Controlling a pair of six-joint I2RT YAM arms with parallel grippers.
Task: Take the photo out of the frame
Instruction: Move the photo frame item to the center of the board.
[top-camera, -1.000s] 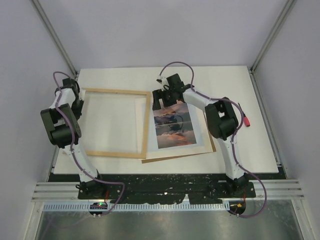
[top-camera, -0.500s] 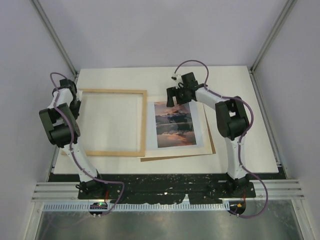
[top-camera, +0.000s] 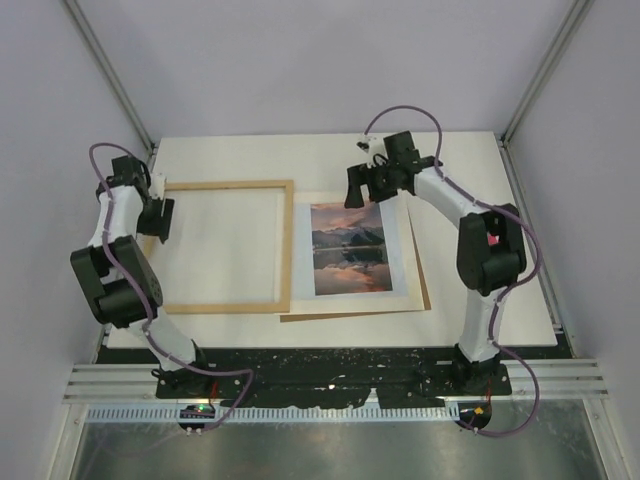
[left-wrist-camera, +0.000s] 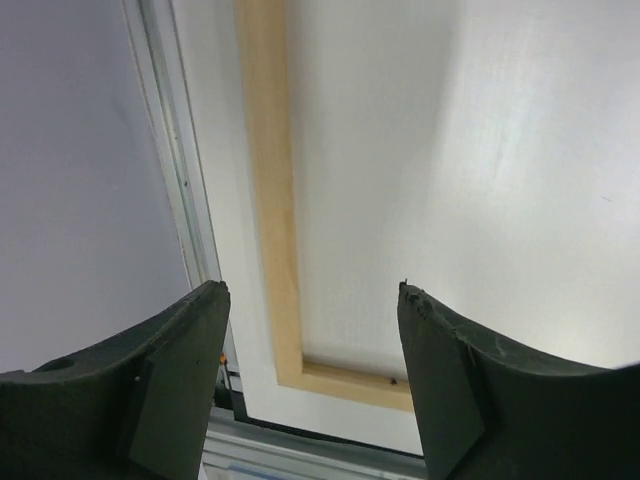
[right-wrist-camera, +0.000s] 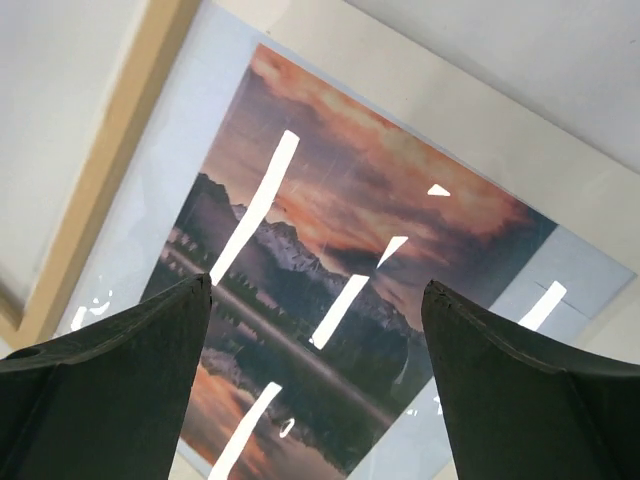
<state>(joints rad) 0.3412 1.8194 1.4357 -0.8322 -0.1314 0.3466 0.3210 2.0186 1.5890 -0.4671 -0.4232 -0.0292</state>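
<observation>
photo (top-camera: 349, 248) lies face-up on the brown board (top-camera: 340, 317), just right of the empty frame (top-camera: 225, 184); clear of the opening, so removal looks done; left jaws apart over frame's far-left corner, empty; right jaws apart above photo's far edge, empty

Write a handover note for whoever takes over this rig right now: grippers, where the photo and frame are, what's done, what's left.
Left gripper: open, empty, over the frame's left side.
Right gripper: open, empty, over the photo's far end.
Photo: flat, face up, right of the frame, on a brown board.
Frame: flat, holding no photo.
Done: photo is out.
Left: probably only pulling both arms back.
</observation>
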